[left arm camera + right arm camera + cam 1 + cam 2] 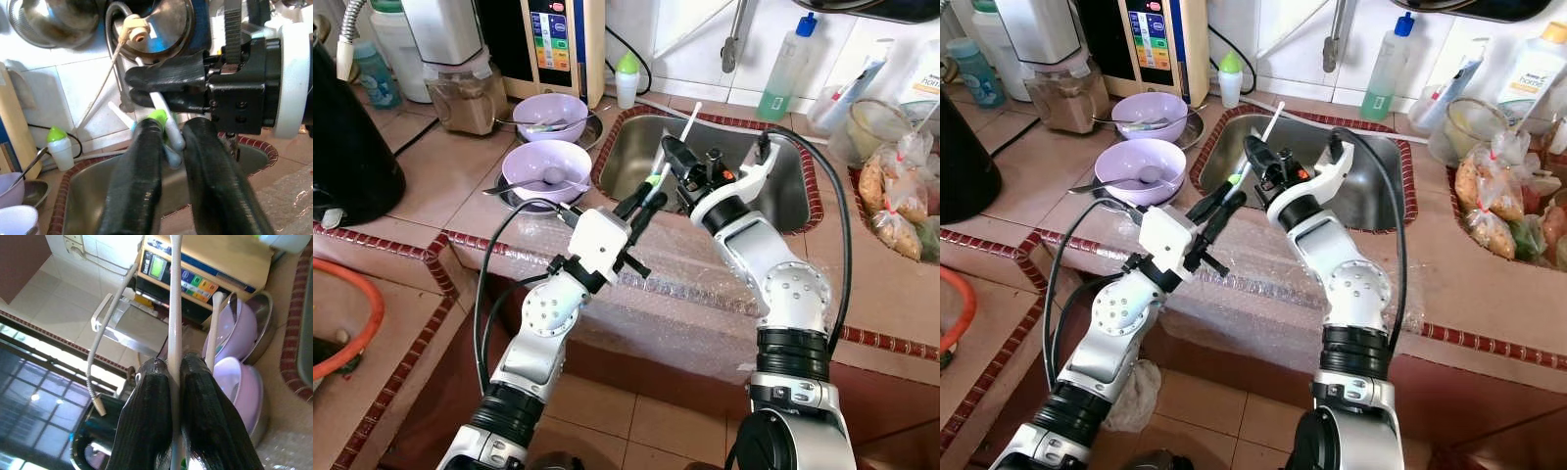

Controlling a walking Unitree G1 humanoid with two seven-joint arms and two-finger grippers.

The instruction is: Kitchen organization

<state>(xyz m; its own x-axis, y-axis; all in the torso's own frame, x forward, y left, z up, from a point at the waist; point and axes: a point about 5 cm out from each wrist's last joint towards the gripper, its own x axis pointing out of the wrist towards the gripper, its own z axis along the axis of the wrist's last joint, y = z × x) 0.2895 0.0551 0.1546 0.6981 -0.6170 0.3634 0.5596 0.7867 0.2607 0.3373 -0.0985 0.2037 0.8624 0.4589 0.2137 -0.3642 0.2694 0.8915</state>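
Over the sink's near rim, the right gripper pinches a light, stiff, slippery toothbrush mid-handle, its tip toward 1 o'clock, while the left gripper clamps a second, partly green one.

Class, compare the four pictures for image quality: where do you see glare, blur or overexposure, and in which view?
Left eye view: sharp, evenly daylit; soft sheen on the bubble wrap along the counter edge. Left wrist view: the left gripper is close and blurred. Right wrist view: the window is blown out, and the right gripper, clamped on the white stick, is soft.
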